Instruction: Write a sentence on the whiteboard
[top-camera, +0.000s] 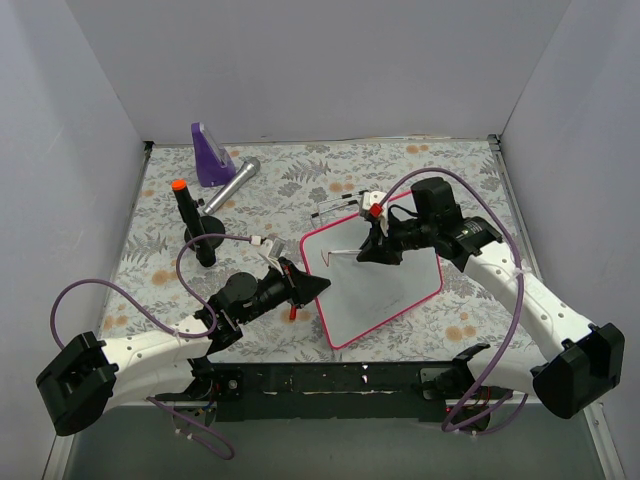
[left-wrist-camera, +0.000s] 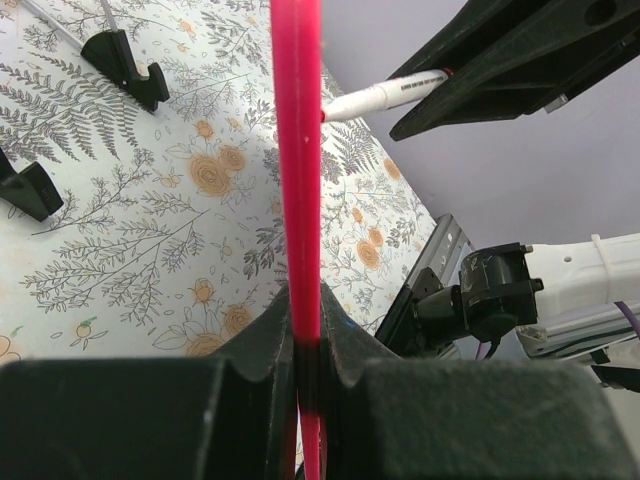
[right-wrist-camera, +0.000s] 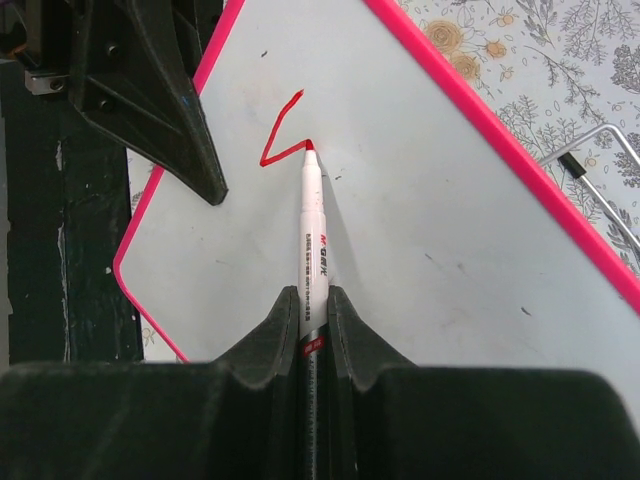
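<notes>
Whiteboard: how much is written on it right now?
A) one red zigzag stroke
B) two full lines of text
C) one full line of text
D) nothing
A: in the right wrist view the whiteboard carries only a red zigzag stroke, with the tip of the marker in the right tool at its end.

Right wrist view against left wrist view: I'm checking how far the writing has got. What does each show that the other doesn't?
Only the right wrist view shows the whiteboard face-on, a zigzag red stroke on it, and the marker tip touching that stroke's end, with the right gripper shut on the marker. Only the left wrist view shows the pink frame edge-on, pinched in the left gripper, and two black clips lying on the floral cloth. Both show marker, frame and cloth.
</notes>
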